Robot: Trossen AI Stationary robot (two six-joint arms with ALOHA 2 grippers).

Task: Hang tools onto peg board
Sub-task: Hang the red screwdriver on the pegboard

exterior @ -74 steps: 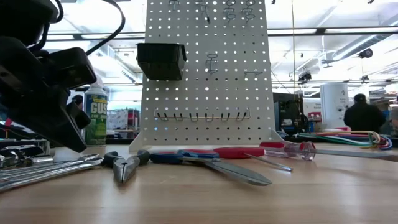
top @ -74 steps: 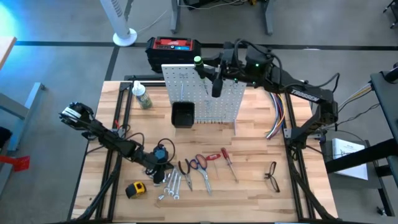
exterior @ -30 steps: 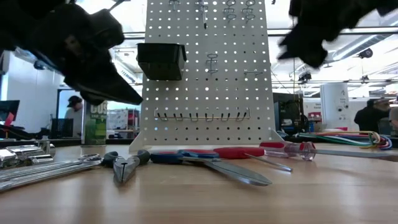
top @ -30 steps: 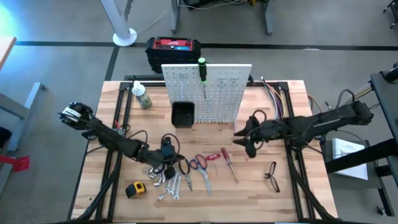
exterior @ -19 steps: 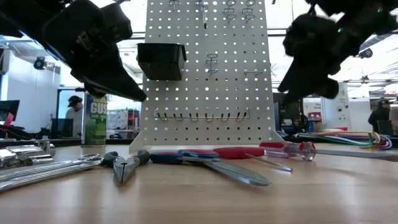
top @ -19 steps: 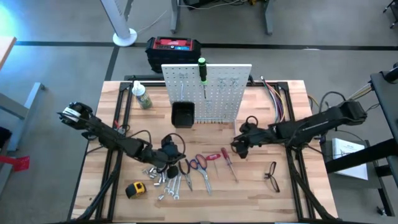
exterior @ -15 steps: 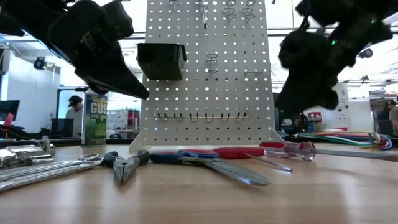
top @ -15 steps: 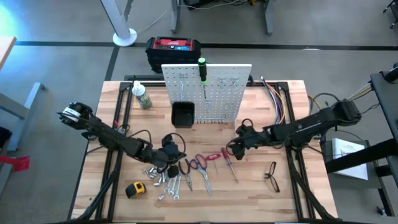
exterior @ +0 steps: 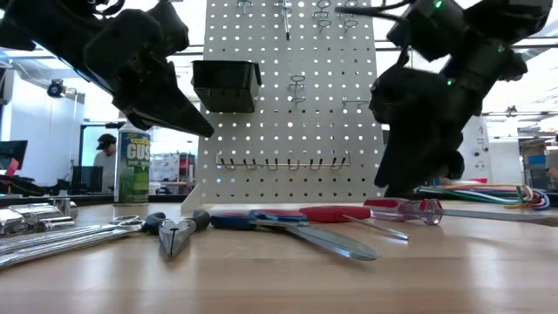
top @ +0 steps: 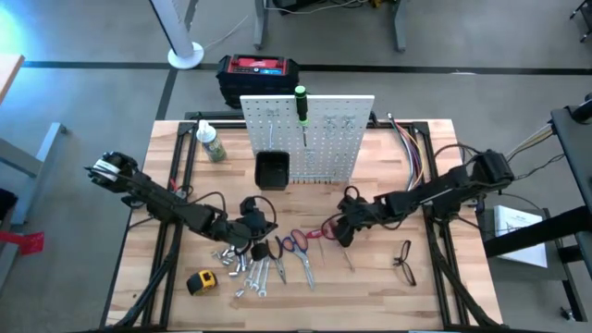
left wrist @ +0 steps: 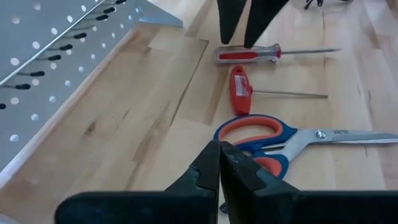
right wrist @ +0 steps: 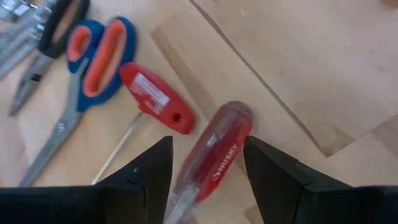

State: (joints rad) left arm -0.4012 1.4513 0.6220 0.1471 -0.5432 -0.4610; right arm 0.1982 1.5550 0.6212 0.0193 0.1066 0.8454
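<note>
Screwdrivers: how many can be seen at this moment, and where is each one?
3. A green-handled screwdriver hangs on the peg board. Two red ones lie on the table: a clear-handled screwdriver between the right gripper's open jaws, and a T-handled driver beside it. More may be hidden.

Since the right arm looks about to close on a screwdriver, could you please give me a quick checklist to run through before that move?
1. Right gripper open: ok, fingers spread.
2. Clear-handled red screwdriver between its fingers: ok in the right wrist view.
3. Neighbouring red T-handled screwdriver outside the fingers: ok, it lies apart.
4. Fingers low enough to grip: cannot tell; the low view suggests they are near the table.
5. Left gripper out of the way: ok, shut and hovering above the scissors.
6. Peg board has room: ok, only the green screwdriver hangs there.
</note>
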